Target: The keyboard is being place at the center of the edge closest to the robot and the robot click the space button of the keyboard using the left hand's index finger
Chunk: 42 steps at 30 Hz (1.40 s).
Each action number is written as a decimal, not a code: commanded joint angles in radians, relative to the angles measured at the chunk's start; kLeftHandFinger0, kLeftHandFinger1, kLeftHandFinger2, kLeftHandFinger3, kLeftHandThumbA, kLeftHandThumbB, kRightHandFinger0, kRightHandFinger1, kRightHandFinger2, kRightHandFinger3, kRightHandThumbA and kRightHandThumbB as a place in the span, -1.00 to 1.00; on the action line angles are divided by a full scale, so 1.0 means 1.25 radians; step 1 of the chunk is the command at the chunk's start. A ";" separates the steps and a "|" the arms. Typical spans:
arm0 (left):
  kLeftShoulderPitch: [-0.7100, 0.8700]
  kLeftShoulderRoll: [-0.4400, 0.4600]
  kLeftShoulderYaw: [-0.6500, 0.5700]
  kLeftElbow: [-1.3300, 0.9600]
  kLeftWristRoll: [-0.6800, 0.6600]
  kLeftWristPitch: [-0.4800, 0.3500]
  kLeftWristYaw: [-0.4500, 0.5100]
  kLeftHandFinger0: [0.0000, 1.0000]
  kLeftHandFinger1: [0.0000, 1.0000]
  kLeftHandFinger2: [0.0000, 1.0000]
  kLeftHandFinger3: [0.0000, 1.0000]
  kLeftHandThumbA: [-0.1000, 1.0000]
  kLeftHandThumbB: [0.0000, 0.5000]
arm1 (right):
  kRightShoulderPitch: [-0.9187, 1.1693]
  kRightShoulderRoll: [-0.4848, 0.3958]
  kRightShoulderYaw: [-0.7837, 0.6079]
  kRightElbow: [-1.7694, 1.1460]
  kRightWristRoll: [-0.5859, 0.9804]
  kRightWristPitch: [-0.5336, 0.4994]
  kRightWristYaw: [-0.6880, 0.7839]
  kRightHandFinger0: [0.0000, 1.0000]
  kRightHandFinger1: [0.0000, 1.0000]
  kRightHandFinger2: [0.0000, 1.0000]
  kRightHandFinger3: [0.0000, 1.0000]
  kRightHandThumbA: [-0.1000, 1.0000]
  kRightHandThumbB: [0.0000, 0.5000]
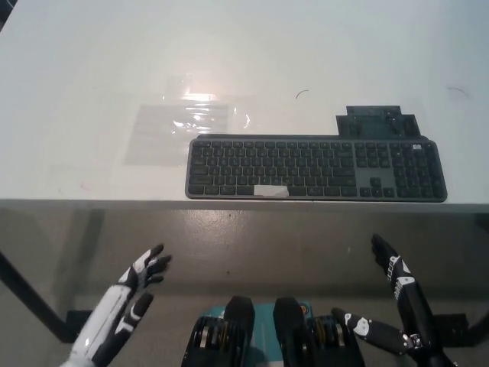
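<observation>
A flat, dark grey keyboard (316, 168) lies along the near edge of the smooth white surface (92, 61), its space bar (270, 191) covered by a pale strip. A glossy clear film (191, 118) lies behind its left end, and a dark angular plate (378, 122) behind its right. The white left hand (137, 279) and black right hand (399, 281) hover below the edge, fingers spread, holding nothing.

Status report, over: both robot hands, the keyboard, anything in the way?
Left robot hand open, low, off the table. Right robot hand open, resting lower right. Keyboard at the near edge, untouched. A pale strip covers the space bar.
</observation>
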 commanded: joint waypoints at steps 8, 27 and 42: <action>-0.141 -0.002 -0.041 -0.062 0.261 -0.006 -0.002 -1.00 -0.97 -0.71 1.00 1.00 0.59 | -0.019 -0.005 0.004 -0.022 -0.005 -0.035 0.014 1.00 1.00 1.00 1.00 1.00 0.81; -0.345 -0.074 -0.136 0.123 0.354 0.067 -0.010 -1.00 -0.98 -0.73 1.00 1.00 0.48 | -0.033 -0.008 0.001 -0.027 -0.006 -0.036 0.013 1.00 1.00 1.00 1.00 1.00 0.73; -0.447 -0.080 -0.155 0.313 0.379 0.085 0.007 -1.00 -0.73 -0.27 1.00 1.00 0.48 | -0.038 -0.009 0.005 -0.026 -0.021 -0.032 0.012 1.00 1.00 1.00 1.00 1.00 0.70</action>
